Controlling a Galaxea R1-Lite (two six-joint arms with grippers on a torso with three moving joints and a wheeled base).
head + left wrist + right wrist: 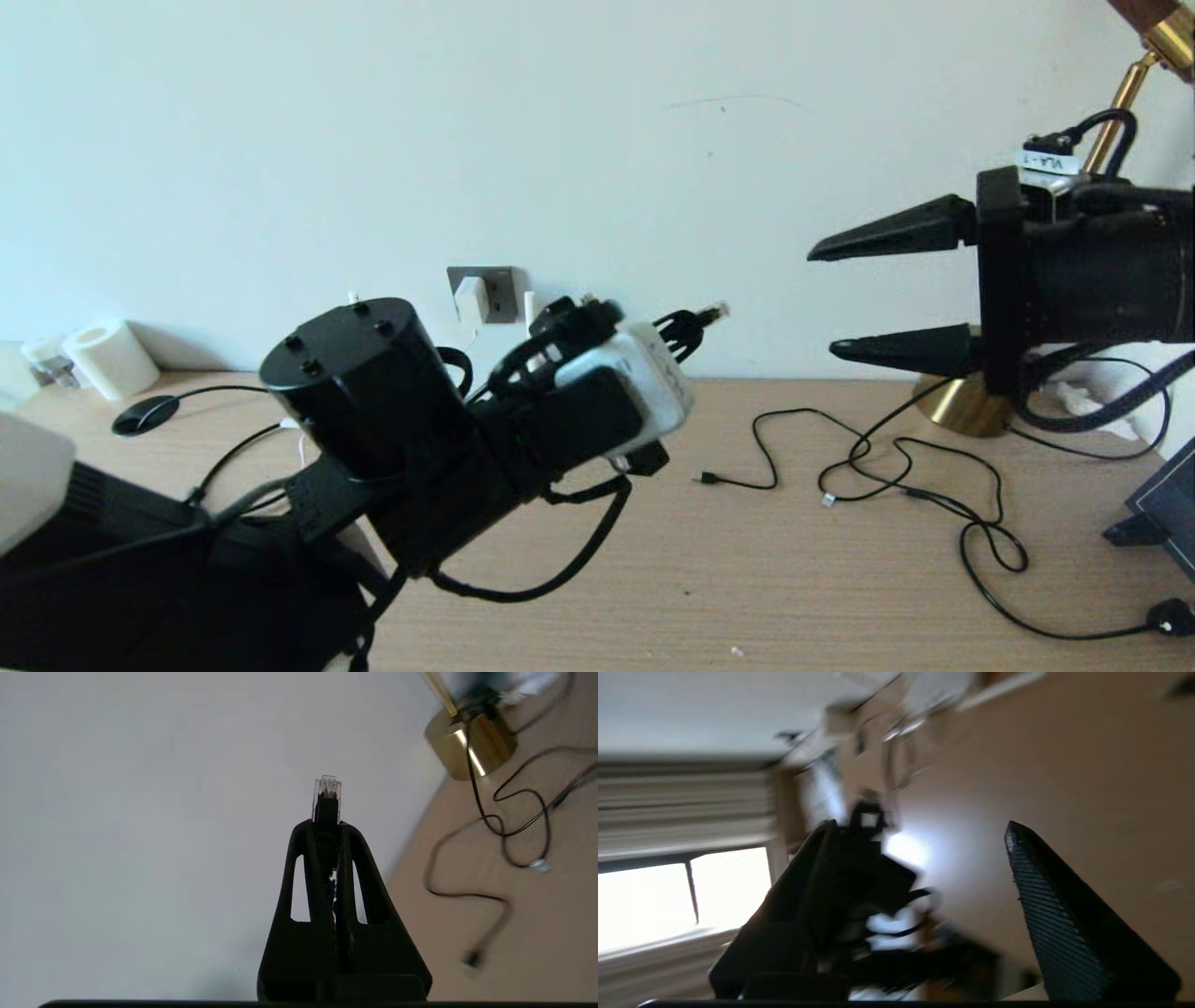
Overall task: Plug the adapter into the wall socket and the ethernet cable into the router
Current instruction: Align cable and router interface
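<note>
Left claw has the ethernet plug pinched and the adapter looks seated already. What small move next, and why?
Probably swing the left claw down toward the desk to find the router, which is mostly hidden behind the left arm. It is shut on the ethernet cable, clear tip aimed at bare wall. The adapter already sits in the wall socket; the right claw hangs open, empty.

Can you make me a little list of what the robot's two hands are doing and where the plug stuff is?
left gripper: raised above the desk, fingers shut on the ethernet cable
ethernet cable: clear-tipped plug pokes out past the fingertips, pointing toward the wall
right gripper: up in the air on the right, fingers open, holding nothing
adapter: white cube already sitting in the wall socket
wall socket: grey plate on the wall above the desk
router: mostly hidden behind the left arm
desk: loose thin black cords and a brass lamp base
</note>
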